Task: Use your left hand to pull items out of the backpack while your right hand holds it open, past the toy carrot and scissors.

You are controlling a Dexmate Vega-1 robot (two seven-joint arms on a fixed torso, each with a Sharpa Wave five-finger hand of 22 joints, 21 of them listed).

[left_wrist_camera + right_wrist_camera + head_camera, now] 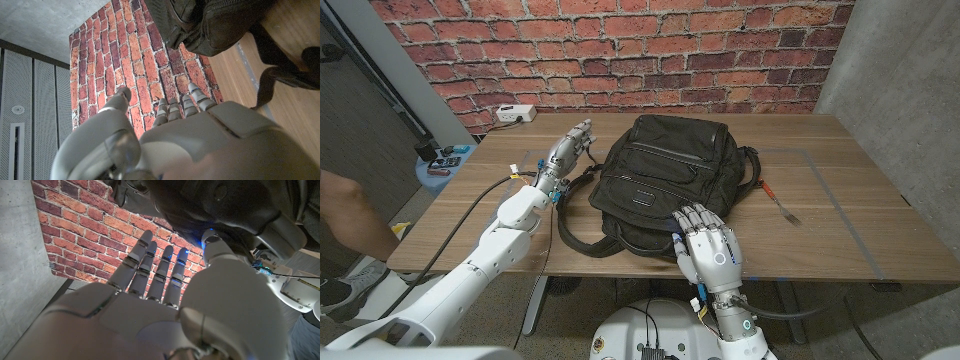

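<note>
fingers [698,216] on backpack [665,170], lying lengthwise away

The backpack [665,175] lies mid-table [840,230], the left hand [568,150] just beside its left side, the right hand [705,245] at its near edge, scissors [778,203] to its right.

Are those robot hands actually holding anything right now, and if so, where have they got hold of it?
Nothing is held. The left hand is open beside the backpack, fingers straight. The right hand is part open at the backpack's near edge, not gripping it.
</note>
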